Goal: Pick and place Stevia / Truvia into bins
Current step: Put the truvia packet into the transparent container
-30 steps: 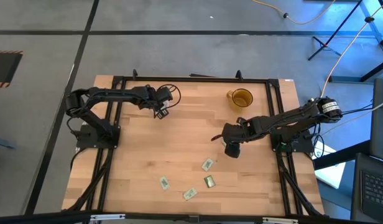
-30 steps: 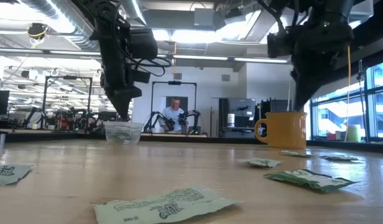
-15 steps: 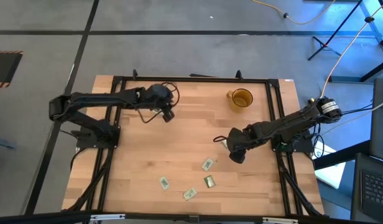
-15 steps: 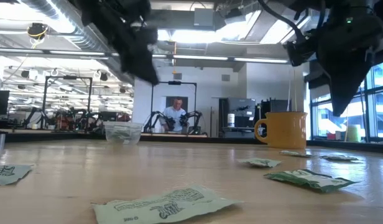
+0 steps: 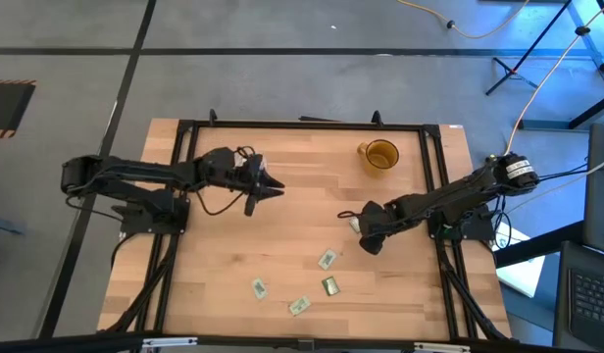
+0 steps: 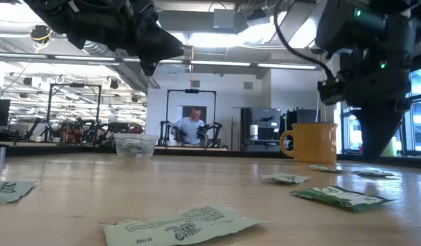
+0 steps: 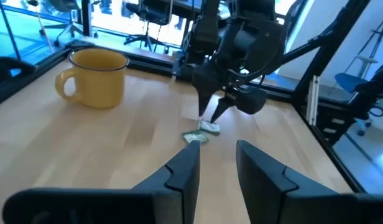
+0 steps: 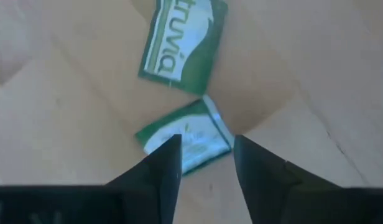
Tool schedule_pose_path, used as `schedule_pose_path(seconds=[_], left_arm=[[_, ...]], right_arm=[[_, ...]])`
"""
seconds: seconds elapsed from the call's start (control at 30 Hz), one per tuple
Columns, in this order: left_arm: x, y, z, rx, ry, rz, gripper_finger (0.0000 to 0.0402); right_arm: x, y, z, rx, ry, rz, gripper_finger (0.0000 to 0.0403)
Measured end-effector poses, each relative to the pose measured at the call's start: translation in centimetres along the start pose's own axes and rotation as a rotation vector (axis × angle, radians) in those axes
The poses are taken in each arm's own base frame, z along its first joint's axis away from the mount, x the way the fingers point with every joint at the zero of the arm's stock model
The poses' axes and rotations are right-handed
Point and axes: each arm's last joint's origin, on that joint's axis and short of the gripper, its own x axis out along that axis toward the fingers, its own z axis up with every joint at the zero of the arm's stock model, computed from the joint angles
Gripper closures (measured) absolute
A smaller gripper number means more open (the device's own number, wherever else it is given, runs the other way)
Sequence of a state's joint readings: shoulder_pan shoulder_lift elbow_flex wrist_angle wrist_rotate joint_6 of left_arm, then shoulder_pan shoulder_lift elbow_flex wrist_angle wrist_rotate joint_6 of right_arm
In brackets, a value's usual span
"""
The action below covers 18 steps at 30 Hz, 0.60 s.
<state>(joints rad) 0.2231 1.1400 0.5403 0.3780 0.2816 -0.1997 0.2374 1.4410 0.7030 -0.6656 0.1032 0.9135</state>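
Green-and-white Truvia sachets lie flat on the wooden table: two (image 8: 184,38) (image 8: 185,135) under my right gripper, and several more (image 5: 327,259) (image 5: 259,288) toward the near edge. The amber mug (image 5: 380,156) stands at the far right. The clear cup (image 6: 135,145) with sachets in it stands at the far left. My right gripper (image 8: 206,146) points down, open, its fingers on either side of the nearer sachet, just above it. My left gripper (image 7: 217,150) is open and empty, held level above the table's left middle (image 5: 273,188) and pointing toward the right arm.
A black metal frame (image 5: 302,125) runs round the table's edges. Bare wood lies in the table's middle between the two arms. In the room behind the table, a person (image 6: 192,126) sits far off.
My left gripper has risen from over the clear cup, tipped from pointing down to level, and moved a little toward the table's right and near edges. My right gripper has come down toward the two sachets beneath it and rolled somewhat.
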Motion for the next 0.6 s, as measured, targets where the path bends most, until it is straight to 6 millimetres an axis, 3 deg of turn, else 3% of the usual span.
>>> schedule_pose_path(seconds=[0.2,0.4,0.6], left_arm=[[0.1,-0.2,-0.4,-0.001,0.016,0.007,0.0304],[0.1,-0.2,-0.4,-0.002,0.015,0.010,0.0304],[0.1,-0.2,-0.4,-0.001,0.013,0.019,0.0304]], right_arm=[[1.6,-1.3,-0.2,0.007,-0.015,0.009,0.0287],[2.0,-1.8,-0.6,0.012,0.012,0.010,0.0319],[2.0,-1.8,-0.7,-0.004,0.018,0.013,0.0376]])
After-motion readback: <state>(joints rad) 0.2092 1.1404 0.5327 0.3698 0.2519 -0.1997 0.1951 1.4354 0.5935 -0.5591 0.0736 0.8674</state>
